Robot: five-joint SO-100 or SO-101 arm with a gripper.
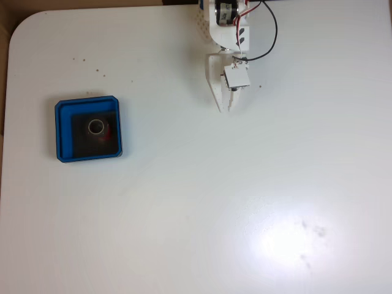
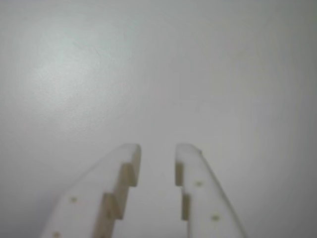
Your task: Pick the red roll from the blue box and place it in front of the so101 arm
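Observation:
In the fixed view the blue box (image 1: 59, 131) lies on the left of the white table. The red roll (image 1: 108, 130) rests on the box's black floor, near its middle, with its pale hollow core facing up. The so101 arm (image 1: 222, 27) reaches in from the top edge, and its white gripper (image 1: 225, 108) points down the picture, far to the right of the box. In the wrist view the gripper (image 2: 157, 151) hovers over bare table. A narrow gap shows between its fingertips (image 2: 130, 154), with nothing held in it.
White tabletop (image 1: 196, 202) fills the fixed view, with a bright glare patch at lower right. A few small dark specks dot the surface. The table's rounded corner and left edge lie at upper left, over a brown floor.

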